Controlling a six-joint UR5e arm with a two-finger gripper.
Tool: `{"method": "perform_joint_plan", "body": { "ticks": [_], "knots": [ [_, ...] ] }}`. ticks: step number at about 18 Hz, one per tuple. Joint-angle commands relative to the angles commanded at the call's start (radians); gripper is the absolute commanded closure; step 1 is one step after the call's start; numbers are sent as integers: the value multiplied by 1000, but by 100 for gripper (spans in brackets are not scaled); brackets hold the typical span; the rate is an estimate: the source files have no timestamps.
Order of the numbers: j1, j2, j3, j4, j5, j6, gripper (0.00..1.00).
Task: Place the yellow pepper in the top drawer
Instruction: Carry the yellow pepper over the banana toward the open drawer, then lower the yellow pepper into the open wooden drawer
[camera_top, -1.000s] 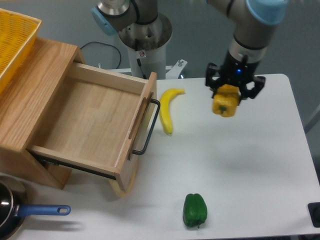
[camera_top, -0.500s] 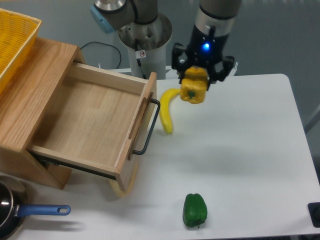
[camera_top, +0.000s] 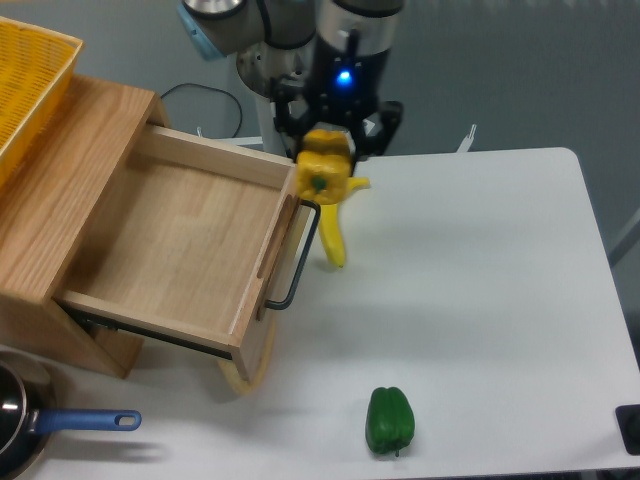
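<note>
The yellow pepper (camera_top: 322, 176) hangs in the air right at the front edge of the top drawer (camera_top: 180, 240), its small green stem facing the camera, pinched between the black fingers of the gripper (camera_top: 328, 160), which close in on it from both sides. It sits above the drawer's front panel, near the upper end of the black bar handle (camera_top: 297, 255), not yet over the drawer's open wooden floor. The drawer is pulled well out from the wooden cabinet (camera_top: 70, 170) and its inside shows bare light wood. A blue light glows on the gripper's wrist just above the pepper, and the arm (camera_top: 355, 30) rises out of the top of the view, in front of the robot's grey base column (camera_top: 275, 90). Just beside the pepper, partly behind it, lies the banana (camera_top: 335, 225) on the white table (camera_top: 480, 300), curving down alongside the drawer handle. Well apart, near the table's front edge, sits the green bell pepper (camera_top: 389, 420). On top of the cabinet at the far left is the yellow mesh basket (camera_top: 28, 80), and down in the lower-left corner a pan with a blue handle (camera_top: 85, 421) pokes into view.
</note>
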Motion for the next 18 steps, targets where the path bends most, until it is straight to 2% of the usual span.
{"method": "perform_joint_plan", "body": {
  "ticks": [4, 7, 11, 16, 18],
  "knots": [
    [-72, 31, -51, 71, 2, -89, 72],
    [-115, 32, -66, 81, 9, -131, 72],
    [-147, 2, -71, 120, 17, -169, 72],
    [-216, -53, -94, 181, 98, -216, 72],
    [-239, -72, -95, 187, 120, -232, 72]
  ]
}}
